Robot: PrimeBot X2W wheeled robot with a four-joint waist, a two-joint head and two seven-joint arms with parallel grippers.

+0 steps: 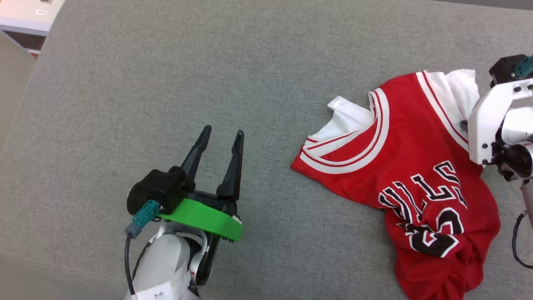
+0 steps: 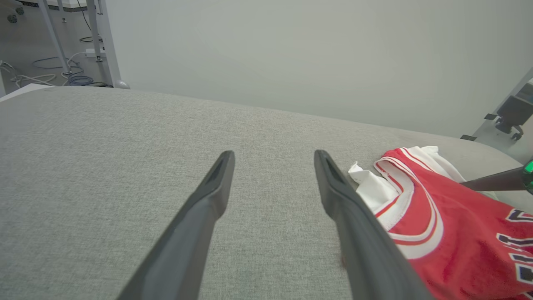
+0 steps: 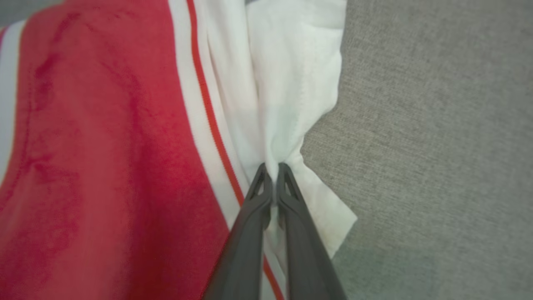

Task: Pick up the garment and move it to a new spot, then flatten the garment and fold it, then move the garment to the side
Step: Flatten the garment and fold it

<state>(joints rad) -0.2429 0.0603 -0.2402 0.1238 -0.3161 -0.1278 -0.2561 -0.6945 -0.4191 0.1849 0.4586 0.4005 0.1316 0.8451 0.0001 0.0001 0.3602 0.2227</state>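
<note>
The red jersey (image 1: 412,137), white-sleeved with black white-outlined lettering, lies rumpled and lettering-up on the grey fabric surface (image 1: 208,62).

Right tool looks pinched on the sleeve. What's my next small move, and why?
Probably raise the right tool a little, grip shut. Its fingers are closed on a fold of the white sleeve, and the garment lies crumpled on the grey surface. The left tool is open, apart from the cloth.

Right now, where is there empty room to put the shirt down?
The gray surface is bare beyond the open left pincer and between it and the garment. It is crowded at the right, where the shut right pincer grips that garment.
</note>
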